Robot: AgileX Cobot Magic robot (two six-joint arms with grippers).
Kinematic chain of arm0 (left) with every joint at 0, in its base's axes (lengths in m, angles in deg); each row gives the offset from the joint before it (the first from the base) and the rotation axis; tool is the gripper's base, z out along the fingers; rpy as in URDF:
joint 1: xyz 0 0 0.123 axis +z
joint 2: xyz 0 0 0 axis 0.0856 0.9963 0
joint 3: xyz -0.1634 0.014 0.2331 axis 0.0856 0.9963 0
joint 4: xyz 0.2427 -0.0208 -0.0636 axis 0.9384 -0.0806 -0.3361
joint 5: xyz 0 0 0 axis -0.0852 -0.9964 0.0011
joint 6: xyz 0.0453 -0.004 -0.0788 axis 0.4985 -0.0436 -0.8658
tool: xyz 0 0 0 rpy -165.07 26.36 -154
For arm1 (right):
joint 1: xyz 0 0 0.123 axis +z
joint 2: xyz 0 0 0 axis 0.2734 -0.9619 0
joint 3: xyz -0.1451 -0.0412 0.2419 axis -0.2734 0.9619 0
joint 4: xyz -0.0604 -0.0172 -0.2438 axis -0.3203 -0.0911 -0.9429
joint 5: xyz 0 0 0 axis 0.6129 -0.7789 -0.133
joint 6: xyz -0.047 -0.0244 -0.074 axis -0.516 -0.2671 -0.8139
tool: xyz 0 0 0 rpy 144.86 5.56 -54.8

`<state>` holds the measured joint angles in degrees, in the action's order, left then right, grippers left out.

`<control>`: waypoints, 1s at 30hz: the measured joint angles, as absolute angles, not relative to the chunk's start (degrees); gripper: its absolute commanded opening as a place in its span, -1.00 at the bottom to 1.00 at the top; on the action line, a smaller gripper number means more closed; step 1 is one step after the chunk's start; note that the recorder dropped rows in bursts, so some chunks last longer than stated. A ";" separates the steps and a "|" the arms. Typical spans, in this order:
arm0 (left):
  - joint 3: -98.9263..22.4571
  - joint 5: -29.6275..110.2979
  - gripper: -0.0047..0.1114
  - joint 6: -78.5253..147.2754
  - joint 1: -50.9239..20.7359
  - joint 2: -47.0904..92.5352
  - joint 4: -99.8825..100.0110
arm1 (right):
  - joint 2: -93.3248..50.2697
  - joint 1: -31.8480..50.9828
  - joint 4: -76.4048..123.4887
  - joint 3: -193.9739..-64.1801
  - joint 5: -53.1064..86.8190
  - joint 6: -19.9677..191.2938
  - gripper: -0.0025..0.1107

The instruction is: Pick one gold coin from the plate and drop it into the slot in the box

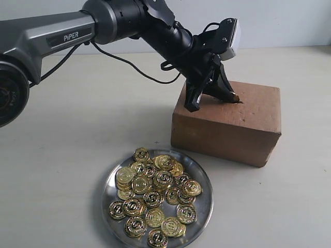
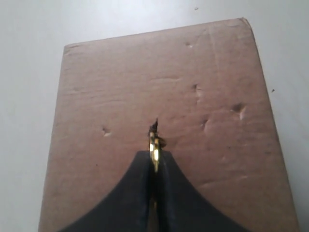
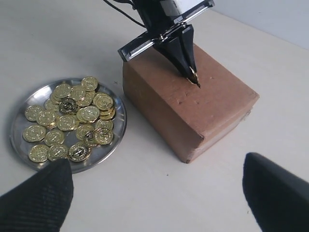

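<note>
The left hand (image 1: 235,97) is up on the box (image 1: 227,129), right of centre in the exterior view. Its fingers are pressed together on one gold coin (image 2: 155,147), pinched on edge so only the thin rim shows past the tips. Now the bit that counts: in the left wrist view the slot (image 2: 153,126) is a short dark slit running straight on from the coin's rim. The slit's long axis and the coin's plane look lined up, no twist between them. The coin sits right at the near end of the slit. Whether its edge has gone into the cardboard I cannot tell.

The plate (image 1: 202,204) lies low in the middle of the exterior view on the worktop (image 1: 51,129), heaped with the remaining coins (image 1: 155,191) and well apart from the left hand.

The right hand (image 3: 157,164) hangs back over the worktop with its fingers spread wide and nothing between them, plate and box both out in front. So the left arm is much the nearer to the slot. My read: it needs a slight nudge along the slit, then a release. If it lets go short, the coin could tip flat on the cardboard.
</note>
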<state>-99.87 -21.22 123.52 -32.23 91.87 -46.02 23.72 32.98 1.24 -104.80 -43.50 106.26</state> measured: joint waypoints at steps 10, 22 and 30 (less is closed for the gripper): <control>-99.87 -20.85 -0.45 121.82 -32.33 91.87 -45.82 | 23.72 32.98 1.24 -104.80 -43.50 106.13 0.62; -100.08 -20.51 -0.82 119.72 -32.33 91.07 -45.69 | 23.72 32.98 1.24 -104.80 -43.50 106.13 0.62; -99.74 -27.70 -0.92 108.34 -32.71 80.44 -46.55 | 23.77 32.98 0.41 -104.80 -41.10 104.67 0.62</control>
<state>-99.74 -27.70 108.34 -32.71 80.44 -46.55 23.77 32.98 0.41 -104.80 -41.10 104.67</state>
